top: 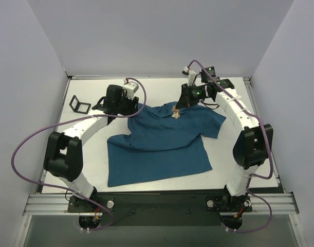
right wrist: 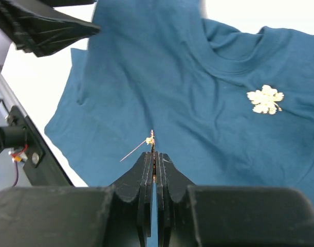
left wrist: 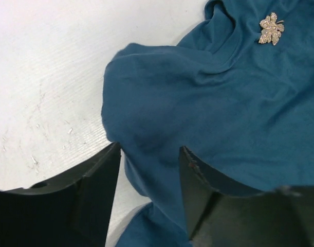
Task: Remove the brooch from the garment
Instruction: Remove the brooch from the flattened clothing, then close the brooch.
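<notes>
your left gripper [left wrist: 149, 175] stood with its black jaws apart, astride a rumpled sleeve fold of the large dark teal-blue short-sleeved cotton t-shirt [top: 157, 149]. cloth lay in the gap, but the jaws were not pinching it. your right gripper [right wrist: 153, 154] had its jaws pressed tight together above the chest of the t-shirt, and a small gold brooch with a thin pin stuck out of the very tips, held there. another tiny gold-orange, glittery, flower-like brooch [right wrist: 265, 99] lay on the t-shirt just below the round neck band, apart from the right gripper's tips and off to their right in the right wrist view. whether it was pinned to the cloth or only resting on it, i could not tell. from above, this other brooch sat near the collar at the far edge of the t-shirt, close by the right gripper. the t-shirt lay creased on the white table [top: 95, 154]. a small black square frame [top: 79, 105] sat on the table left of the left gripper, well apart from the cloth.
</notes>
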### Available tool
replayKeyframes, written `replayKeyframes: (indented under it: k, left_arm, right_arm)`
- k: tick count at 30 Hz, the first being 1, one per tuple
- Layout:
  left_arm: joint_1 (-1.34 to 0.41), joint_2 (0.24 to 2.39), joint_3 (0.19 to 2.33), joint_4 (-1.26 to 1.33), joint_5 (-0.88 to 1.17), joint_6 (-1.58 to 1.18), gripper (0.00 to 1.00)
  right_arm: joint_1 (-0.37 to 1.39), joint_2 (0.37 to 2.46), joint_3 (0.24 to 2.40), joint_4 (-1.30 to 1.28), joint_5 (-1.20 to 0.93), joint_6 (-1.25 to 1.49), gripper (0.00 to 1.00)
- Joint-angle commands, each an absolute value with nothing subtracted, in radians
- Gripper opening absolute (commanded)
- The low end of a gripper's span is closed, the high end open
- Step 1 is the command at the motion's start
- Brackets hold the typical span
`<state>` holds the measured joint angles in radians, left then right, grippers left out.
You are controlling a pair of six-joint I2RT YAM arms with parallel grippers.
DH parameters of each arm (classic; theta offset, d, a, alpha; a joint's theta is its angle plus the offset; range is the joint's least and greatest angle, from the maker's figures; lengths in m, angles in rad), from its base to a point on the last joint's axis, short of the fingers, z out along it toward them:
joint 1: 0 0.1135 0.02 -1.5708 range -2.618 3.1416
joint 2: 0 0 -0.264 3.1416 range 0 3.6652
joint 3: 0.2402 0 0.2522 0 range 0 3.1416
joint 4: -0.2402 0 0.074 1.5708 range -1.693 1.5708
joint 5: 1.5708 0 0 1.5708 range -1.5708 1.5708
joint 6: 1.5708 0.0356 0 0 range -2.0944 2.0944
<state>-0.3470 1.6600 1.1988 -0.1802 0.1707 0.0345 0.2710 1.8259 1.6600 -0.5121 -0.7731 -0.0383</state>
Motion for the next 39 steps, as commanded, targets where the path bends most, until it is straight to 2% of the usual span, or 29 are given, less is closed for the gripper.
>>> replayKeyframes:
  k: [1,5,9,11,14,17,19,22,39]
  left_arm:
    - [-0.347,1.629,1.246,-0.178,0.190,0.031,0.61]
    - [-0.344,1.563,1.229,-0.135,0.284,0.057,0.65]
    - [-0.345,1.477,1.215,-0.098,0.525,0.116,0.69]
    - [-0.347,1.425,1.198,-0.087,0.619,0.158,0.74]
    - [-0.345,1.401,1.207,-0.112,0.805,0.170,0.75]
    - [-0.348,1.388,1.152,-0.065,0.954,0.103,0.75]
    - [-0.357,1.378,1.085,0.061,1.024,0.020,0.75]
    - [-0.379,1.381,1.037,0.172,1.054,-0.050,0.75]
    - [-0.448,1.466,0.985,0.307,1.123,-0.160,0.75]
  right_arm:
    - [0.279,1.747,1.620,-0.520,-0.868,-0.080,0.00]
    - [0.284,1.710,1.591,-0.525,-0.952,-0.098,0.00]
    - [0.287,1.683,1.582,-0.566,-1.049,-0.120,0.00]
    - [0.293,1.677,1.583,-0.587,-1.078,-0.150,0.00]
    - [0.310,1.663,1.571,-0.633,-1.115,-0.199,0.00]
    - [0.321,1.648,1.543,-0.635,-1.175,-0.209,0.00]
    - [0.325,1.647,1.534,-0.637,-1.224,-0.210,0.00]
    - [0.340,1.658,1.516,-0.634,-1.282,-0.213,0.00]
    - [0.396,1.735,1.494,-0.637,-1.292,-0.248,0.00]
